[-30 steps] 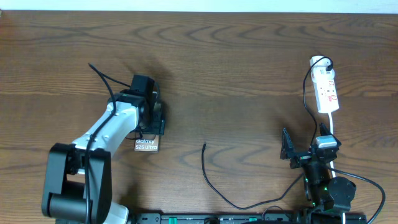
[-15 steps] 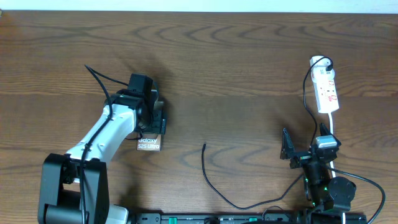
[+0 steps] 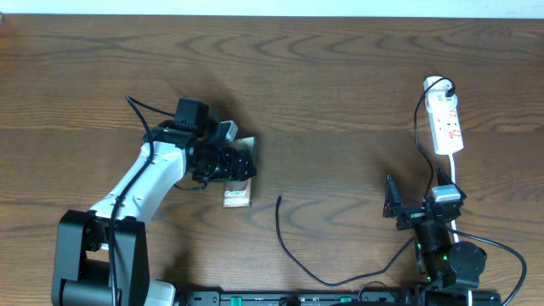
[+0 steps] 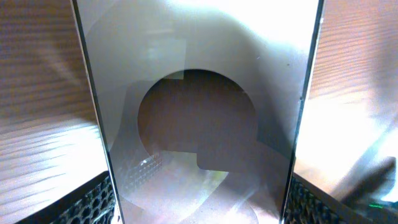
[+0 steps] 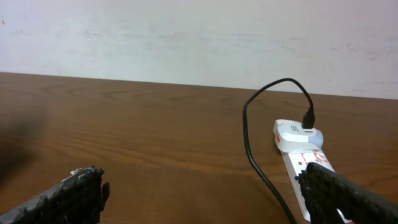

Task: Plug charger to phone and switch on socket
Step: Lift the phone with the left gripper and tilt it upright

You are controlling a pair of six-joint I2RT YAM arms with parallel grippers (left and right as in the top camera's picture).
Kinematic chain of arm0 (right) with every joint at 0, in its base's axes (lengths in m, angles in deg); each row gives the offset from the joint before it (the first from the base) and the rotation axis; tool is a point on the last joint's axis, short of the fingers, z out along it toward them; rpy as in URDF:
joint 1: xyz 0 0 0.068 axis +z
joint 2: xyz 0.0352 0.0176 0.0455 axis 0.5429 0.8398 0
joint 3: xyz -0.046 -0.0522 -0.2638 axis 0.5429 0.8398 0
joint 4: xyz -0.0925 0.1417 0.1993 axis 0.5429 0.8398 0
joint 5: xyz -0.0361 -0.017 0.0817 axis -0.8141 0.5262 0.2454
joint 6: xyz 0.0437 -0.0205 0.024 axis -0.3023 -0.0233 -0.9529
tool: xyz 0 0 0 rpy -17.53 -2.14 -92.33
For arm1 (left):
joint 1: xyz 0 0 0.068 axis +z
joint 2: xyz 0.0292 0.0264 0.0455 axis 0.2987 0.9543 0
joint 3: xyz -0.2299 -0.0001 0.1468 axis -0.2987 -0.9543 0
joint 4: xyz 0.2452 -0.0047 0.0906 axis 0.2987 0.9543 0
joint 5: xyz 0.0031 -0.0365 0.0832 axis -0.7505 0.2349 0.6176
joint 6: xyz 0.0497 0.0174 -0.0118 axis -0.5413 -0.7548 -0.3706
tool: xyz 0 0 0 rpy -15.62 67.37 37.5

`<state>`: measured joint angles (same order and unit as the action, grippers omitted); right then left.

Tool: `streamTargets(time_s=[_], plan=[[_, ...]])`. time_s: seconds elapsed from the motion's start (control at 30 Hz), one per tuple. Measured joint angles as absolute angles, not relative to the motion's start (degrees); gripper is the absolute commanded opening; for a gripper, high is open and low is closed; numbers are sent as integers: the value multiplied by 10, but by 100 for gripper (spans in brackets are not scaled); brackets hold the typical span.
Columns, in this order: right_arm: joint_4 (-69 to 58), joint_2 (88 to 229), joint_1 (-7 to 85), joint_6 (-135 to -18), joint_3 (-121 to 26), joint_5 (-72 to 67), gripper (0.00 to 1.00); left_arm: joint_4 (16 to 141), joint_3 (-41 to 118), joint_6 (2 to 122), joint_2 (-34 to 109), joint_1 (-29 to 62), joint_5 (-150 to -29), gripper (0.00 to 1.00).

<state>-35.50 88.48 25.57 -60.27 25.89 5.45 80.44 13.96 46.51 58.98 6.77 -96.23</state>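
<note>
Gripping the phone [image 3: 238, 194] by its long edges, the left gripper [image 3: 229, 165] presses its fingers [image 4: 93, 200] against both sides, and the glossy face fills the left wrist view. The phone is left of centre over the wooden table [image 3: 340, 76]. The charger [image 3: 280, 228] lies just to its right, plug tip apart from it. The right gripper [image 3: 418, 206] is spread wide and holds nothing, with the white socket [image 3: 445, 123] beyond it
</note>
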Motion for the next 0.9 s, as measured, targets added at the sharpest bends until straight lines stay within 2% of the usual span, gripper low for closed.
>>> streamTargets(time_s=[0.37, 0.53, 0.9], plan=[[-355, 885, 256, -603, 259, 54, 99, 688, 141, 654, 590, 68, -1189, 8], [-355, 885, 256, -603, 259, 54, 99, 589, 142, 781, 590, 68, -1273, 7], [-355, 885, 256, -603, 259, 54, 99, 472, 143, 1053, 590, 68, -1357, 8]])
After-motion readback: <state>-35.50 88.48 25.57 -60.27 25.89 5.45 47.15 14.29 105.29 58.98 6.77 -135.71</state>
